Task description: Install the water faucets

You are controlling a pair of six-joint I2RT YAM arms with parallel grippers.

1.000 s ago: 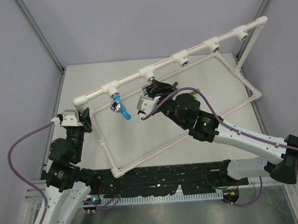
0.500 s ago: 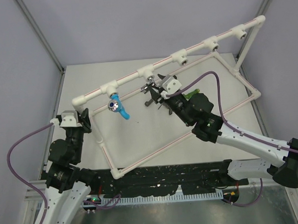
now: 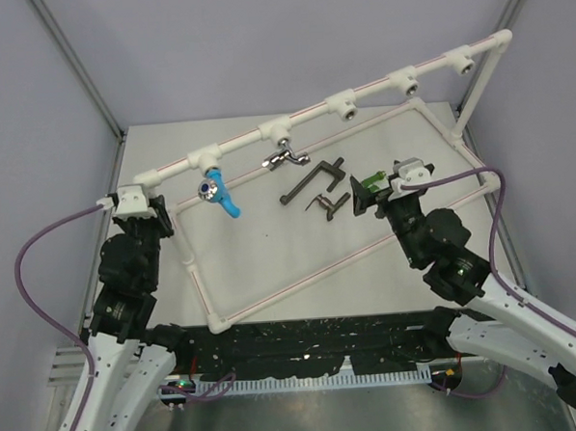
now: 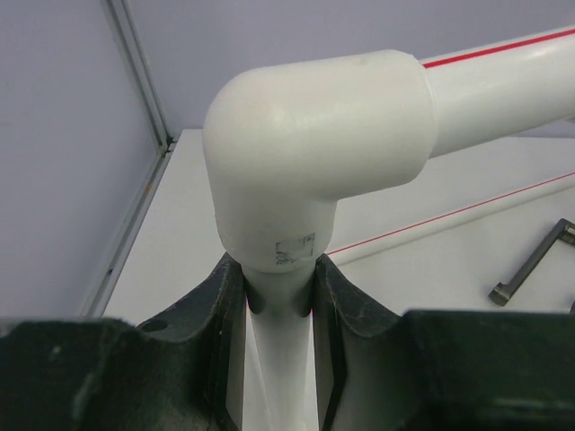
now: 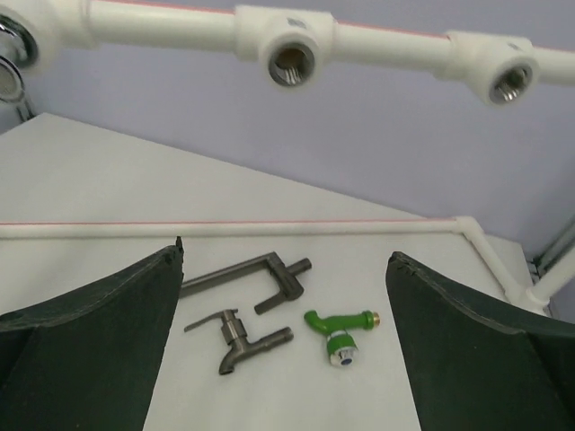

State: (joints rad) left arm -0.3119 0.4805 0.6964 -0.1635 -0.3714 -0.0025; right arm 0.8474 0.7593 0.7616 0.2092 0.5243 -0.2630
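Note:
A blue faucet (image 3: 217, 194) hangs from the first tee of the white pipe frame (image 3: 378, 87), and a chrome faucet (image 3: 285, 158) hangs from the second. Two dark faucets (image 3: 312, 184) (image 3: 328, 206) and a green one (image 3: 371, 183) lie on the table. My right gripper (image 3: 369, 200) hovers open just near of them. In the right wrist view the long-handled dark faucet (image 5: 252, 274), the short one (image 5: 238, 337) and the green one (image 5: 340, 328) show between its wide-spread fingers (image 5: 90, 332). My left gripper (image 4: 280, 269) is shut on the frame's upright pipe (image 4: 278, 359) under the corner elbow (image 4: 314, 153).
Empty threaded sockets (image 5: 292, 61) (image 5: 508, 83) face me on the top rail. The frame's lower bar (image 3: 301, 273) crosses the table in front of the faucets. Metal cage posts (image 3: 77, 67) stand at the table's back corners.
My right gripper let go of the chrome faucet, opened wide and drew back to the right over the loose faucets. The chrome faucet stays on its tee. The left grip is unchanged.

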